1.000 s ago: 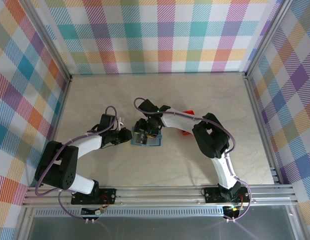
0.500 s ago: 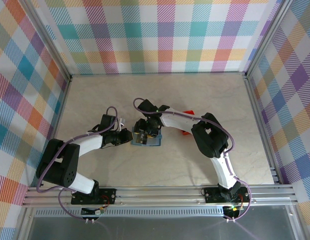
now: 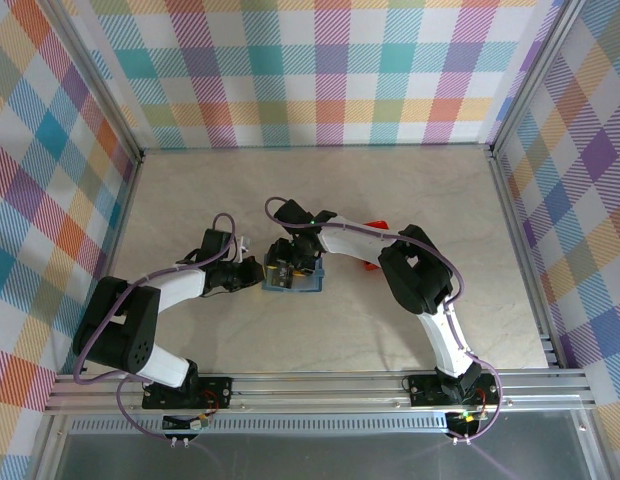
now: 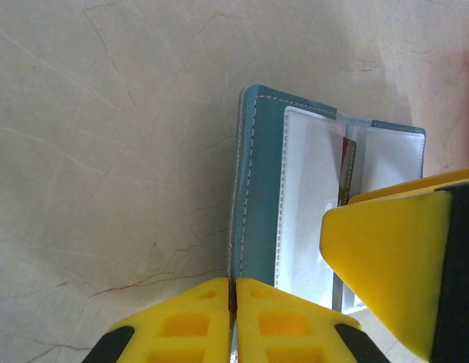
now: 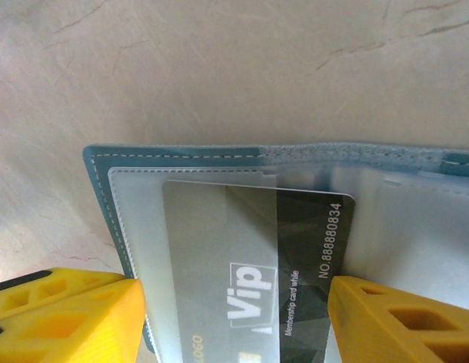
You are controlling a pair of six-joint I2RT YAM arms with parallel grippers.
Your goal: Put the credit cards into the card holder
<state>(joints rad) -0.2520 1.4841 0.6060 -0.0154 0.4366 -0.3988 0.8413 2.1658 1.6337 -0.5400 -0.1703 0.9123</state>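
The blue-teal card holder (image 3: pixel 304 285) lies open on the table, clear pockets up. My left gripper (image 4: pixel 234 291) is shut on the holder's (image 4: pixel 261 189) left cover edge; from above the left gripper (image 3: pixel 252 273) sits just left of it. A grey "Vip" credit card (image 5: pixel 310 242) has its left half under a clear pocket flap of the holder (image 5: pixel 181 155). My right gripper (image 5: pixel 236 318) is part open over this card across its width, one yellow finger at each side. From above, the right gripper (image 3: pixel 283 268) hovers over the holder.
A small red tray (image 3: pixel 376 223) shows behind the right arm, partly hidden by it. The right gripper's yellow finger (image 4: pixel 393 265) crowds the holder's right side in the left wrist view. Checked walls ring the pale marbled table (image 3: pixel 190 190).
My left gripper's jaws have closed onto the holder's edge. The right gripper has stayed almost still over the card.
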